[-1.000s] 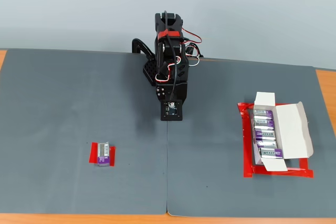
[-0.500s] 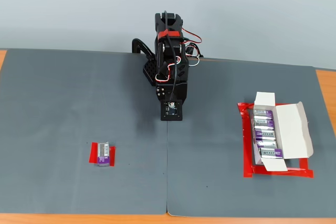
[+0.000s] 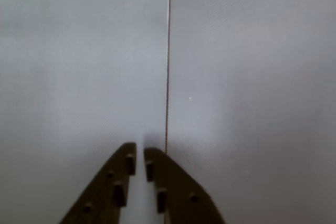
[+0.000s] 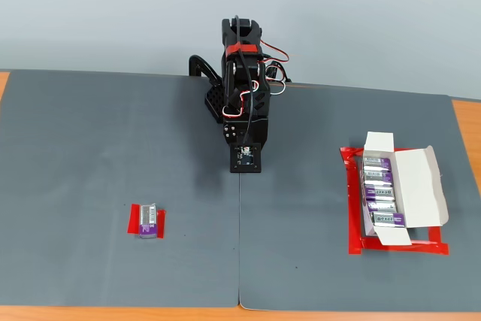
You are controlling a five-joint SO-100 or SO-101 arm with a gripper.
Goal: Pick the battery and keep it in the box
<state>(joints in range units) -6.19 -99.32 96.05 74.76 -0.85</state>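
Observation:
A purple and silver battery (image 4: 149, 221) lies on a small red tape patch (image 4: 133, 222) at the left front of the grey mat. The white box (image 4: 418, 188) stands open at the right, with several identical batteries (image 4: 379, 189) lined up inside. My arm (image 4: 242, 103) is folded at the back centre, far from both. In the wrist view my gripper (image 3: 139, 151) enters from the bottom edge, its jaws nearly together with nothing between them, over bare mat. Neither battery nor box shows in the wrist view.
The box sits on a red tape frame (image 4: 353, 212). A seam (image 4: 239, 253) between two mat pieces runs front to back under the arm; it also shows in the wrist view (image 3: 168, 66). The wooden table edge (image 4: 466, 122) borders the mat.

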